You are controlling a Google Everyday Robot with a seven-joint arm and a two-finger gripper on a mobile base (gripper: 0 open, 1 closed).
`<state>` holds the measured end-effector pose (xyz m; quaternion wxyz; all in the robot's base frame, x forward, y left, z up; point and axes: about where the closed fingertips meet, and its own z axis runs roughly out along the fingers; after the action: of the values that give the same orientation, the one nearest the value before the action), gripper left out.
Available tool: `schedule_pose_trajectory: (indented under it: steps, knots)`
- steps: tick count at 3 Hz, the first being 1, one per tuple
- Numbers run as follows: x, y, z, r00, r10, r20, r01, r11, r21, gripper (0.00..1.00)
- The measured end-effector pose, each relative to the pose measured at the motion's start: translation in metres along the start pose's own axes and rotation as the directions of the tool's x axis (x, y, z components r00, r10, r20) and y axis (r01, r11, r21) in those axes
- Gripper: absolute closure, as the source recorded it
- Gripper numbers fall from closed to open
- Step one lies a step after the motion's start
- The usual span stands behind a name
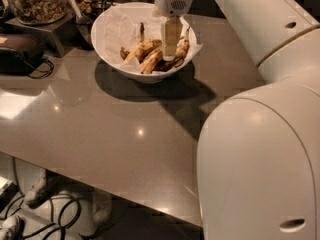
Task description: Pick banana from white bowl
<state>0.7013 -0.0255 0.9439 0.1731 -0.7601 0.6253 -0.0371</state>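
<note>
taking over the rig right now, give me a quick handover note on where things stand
Gripper: lowered into the white bowl at its right side, just above the fruit; its grasp state cannot be told from this view.
Things: the banana lies in the bowl among other banana pieces, just left of the gripper. The bowl sits at the far side of the table, near a jar of nuts.
Done: arm is positioned over the bowl.
Left: make sure the gripper is closed on the banana, then lift it clear of the bowl. Nothing is lifted yet.
</note>
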Motion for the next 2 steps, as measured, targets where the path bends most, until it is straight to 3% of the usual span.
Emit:
schedule_pose_trajectory:
  steps: [2]
  knots:
    - [-0.0041,-0.0015,0.0052,1.000,-0.007,0.001,0.007,0.9999,-0.009,0.28]
